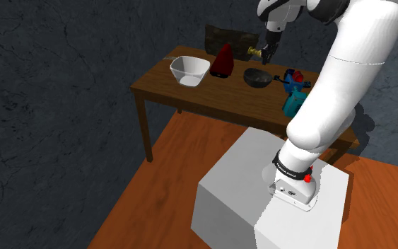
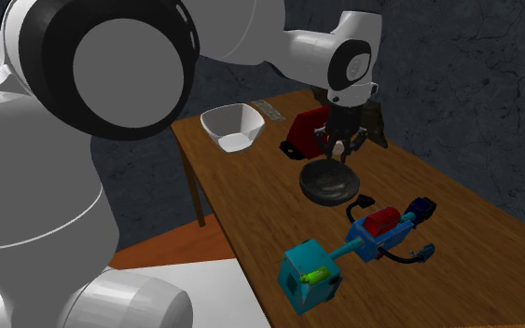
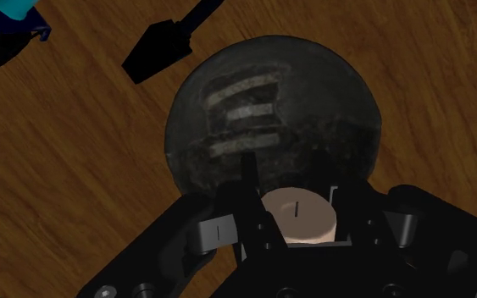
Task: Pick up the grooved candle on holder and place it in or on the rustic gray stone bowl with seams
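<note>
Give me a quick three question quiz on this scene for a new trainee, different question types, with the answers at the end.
1. Fill in the blank: the dark bowl stands on a ___ table.
2. True or false: the hand is shut on the candle.
3. Pick one. The candle is: A, lying on the table; B, held over the dark bowl; C, resting inside the dark bowl.

Key: 1, wooden. 2, true. 3, B.
</note>
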You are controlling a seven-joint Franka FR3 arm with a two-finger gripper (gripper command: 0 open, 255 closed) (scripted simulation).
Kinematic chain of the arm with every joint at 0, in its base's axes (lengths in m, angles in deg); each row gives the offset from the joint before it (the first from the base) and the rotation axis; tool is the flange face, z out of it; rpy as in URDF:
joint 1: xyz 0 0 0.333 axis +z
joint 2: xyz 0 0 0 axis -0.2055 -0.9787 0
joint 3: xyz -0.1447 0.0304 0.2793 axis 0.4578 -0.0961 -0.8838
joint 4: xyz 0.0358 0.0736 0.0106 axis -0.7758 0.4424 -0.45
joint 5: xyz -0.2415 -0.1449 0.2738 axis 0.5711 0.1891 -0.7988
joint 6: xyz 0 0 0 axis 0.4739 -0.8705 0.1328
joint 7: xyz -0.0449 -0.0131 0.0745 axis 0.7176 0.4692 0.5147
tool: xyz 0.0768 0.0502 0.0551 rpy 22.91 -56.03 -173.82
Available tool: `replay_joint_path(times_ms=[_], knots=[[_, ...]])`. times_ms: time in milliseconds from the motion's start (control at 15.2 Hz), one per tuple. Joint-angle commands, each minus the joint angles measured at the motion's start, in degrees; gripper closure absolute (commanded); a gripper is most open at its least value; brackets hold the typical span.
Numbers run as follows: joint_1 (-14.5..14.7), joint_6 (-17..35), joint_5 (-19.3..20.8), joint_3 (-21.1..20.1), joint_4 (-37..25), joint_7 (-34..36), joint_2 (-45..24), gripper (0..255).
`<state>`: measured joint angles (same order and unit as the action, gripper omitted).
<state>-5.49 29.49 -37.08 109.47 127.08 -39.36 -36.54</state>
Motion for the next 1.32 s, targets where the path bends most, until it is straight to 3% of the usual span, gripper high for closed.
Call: replay_joint_path(times_ms=[0,66,132,462,726,1254], knots=[[0.0,0.0,0.0,0.0,0.0,0.0,0.0,255],[0.0,0.0,0.0,0.0,0.0,0.0,0.0,255],[0.0,0.0,0.0,0.0,0.0,0.0,0.0,0],[0.0,0.0,0.0,0.0,0.0,0.0,0.0,0],[0.4,-7.0,1.0,0.1,-5.6,0.7,1.6,0],[0.4,-7.0,1.0,0.1,-5.6,0.7,1.6,0]])
